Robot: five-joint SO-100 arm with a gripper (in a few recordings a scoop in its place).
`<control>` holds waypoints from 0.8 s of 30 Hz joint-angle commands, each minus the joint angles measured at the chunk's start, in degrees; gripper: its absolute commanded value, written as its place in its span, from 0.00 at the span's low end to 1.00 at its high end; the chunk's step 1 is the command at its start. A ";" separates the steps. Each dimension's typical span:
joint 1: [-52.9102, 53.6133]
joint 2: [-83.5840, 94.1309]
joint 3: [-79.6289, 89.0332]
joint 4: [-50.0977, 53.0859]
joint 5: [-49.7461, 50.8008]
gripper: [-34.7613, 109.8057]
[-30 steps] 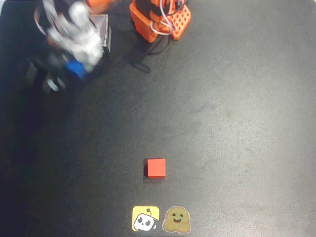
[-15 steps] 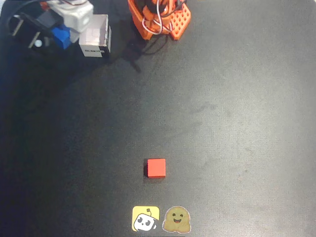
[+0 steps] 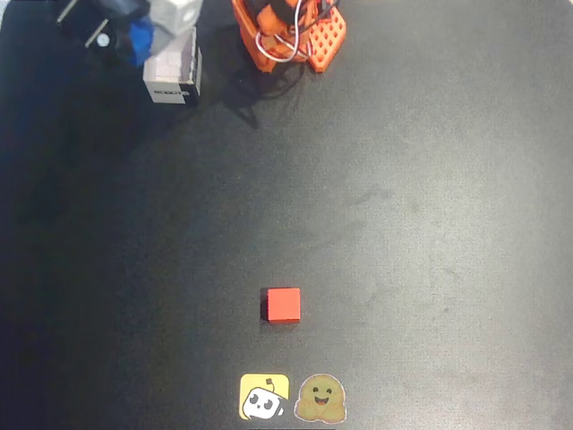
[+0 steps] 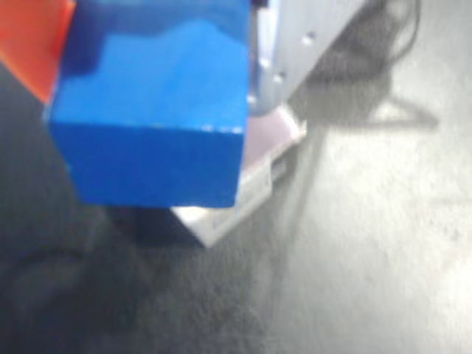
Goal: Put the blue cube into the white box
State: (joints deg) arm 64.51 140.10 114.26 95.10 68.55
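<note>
— What has changed, seen from overhead?

— I have carried the blue cube up the picture. A second ago I hung lower and left of the white box; now the cube sits just at the box's left wall, near the top edge. My gripper stays clamped on it, fingers closed against its sides. The red cube lies untouched, well apart, lower on the table.

— So how far along?

— Almost over the opening, I judge, but not yet inside; I should shift a little to the right before letting go.

— And from the wrist?

— The cube hangs large at upper left, held off the table. Below and right of it a corner of the box peeks out, so my wrist tilts down toward its edge.
</note>
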 commanded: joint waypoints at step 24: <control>10.81 8.88 17.67 -3.78 -2.20 0.24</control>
State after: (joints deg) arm 74.97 148.18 131.04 92.90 66.71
